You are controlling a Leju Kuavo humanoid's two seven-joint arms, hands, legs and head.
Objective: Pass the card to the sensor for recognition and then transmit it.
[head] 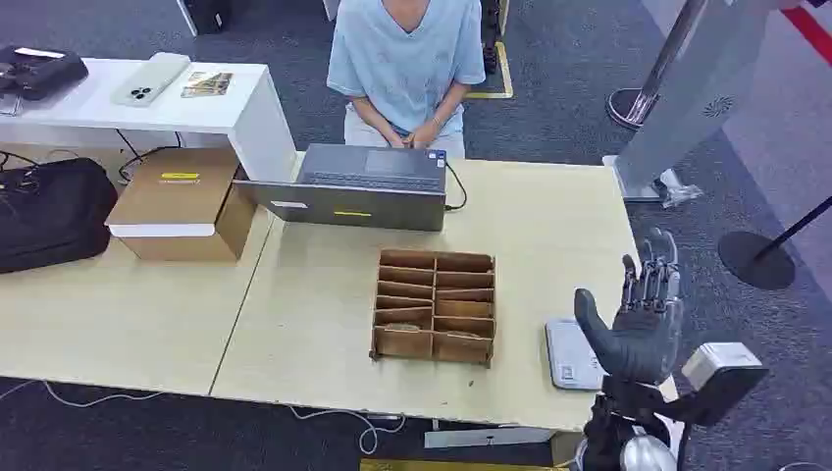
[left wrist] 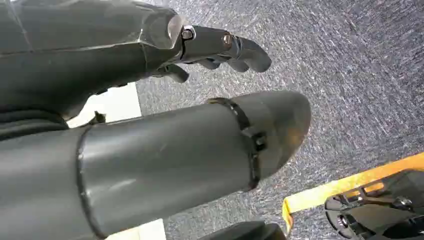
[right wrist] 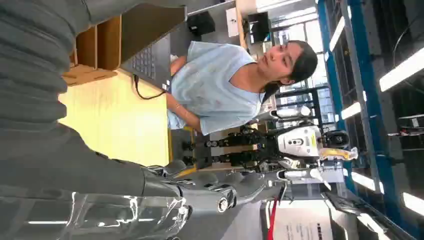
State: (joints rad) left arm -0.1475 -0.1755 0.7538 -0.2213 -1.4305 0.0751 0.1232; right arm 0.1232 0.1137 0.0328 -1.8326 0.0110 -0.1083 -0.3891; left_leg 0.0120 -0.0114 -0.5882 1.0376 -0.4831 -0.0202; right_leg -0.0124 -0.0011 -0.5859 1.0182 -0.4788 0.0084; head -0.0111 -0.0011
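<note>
A wooden divided card box (head: 434,305) stands in the middle of the light wood table (head: 549,235); I cannot make out a card in its slots. A flat grey sensor pad (head: 571,355) lies near the table's front right edge. My right hand (head: 643,319) is raised just right of the pad, fingers straight up and spread, holding nothing. The right wrist view shows its fingers (right wrist: 220,192) extended, with the box (right wrist: 95,47) beyond. My left hand (left wrist: 100,55) hangs over grey carpet with fingers loosely bent and thumb apart, holding nothing.
A grey laptop (head: 363,186) sits at the table's far edge before a seated person (head: 402,59). A cardboard box (head: 182,201) and a black bag (head: 49,211) lie at the left. A white side table (head: 147,98) stands behind. A grey stand (head: 687,98) is at the right.
</note>
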